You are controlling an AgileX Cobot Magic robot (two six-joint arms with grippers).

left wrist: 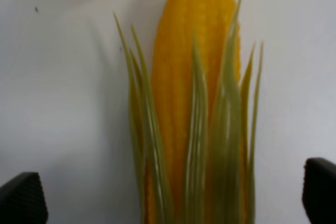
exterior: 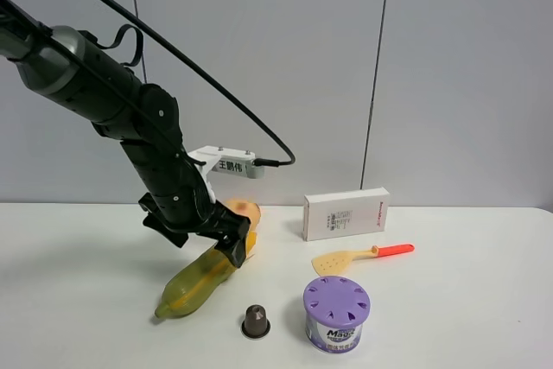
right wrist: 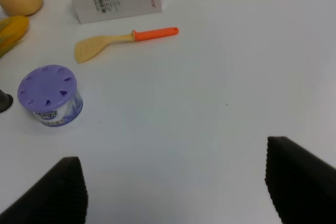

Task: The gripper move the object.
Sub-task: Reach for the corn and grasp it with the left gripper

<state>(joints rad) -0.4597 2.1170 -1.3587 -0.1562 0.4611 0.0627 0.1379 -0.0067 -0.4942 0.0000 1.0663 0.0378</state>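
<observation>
Corn cob [left wrist: 194, 77] lies lengthwise between the fingers of my left gripper [left wrist: 173, 198], which stands spread wide with one pad off each side of the husk, neither touching it as far as I can see. The yellow kernel end points away from my wrist. To do this well, I judge I should sink until the pads flank the thick body of the cob, keep it centred so both pads meet it together, and close on the firm part, not the thin husk spikes, which would likely bend and let it slip. My right gripper [right wrist: 176, 182] hangs well apart over bare table [right wrist: 220, 77], also spread wide and holding nothing. Count: one corn cob, one round peach-coloured fruit [exterior: 244, 209] just beyond my left gripper, one white box [exterior: 346, 213], one yellow spatula [exterior: 359, 257], one purple-lidded can [exterior: 337, 313], one small brown capsule [exterior: 256, 321]
</observation>
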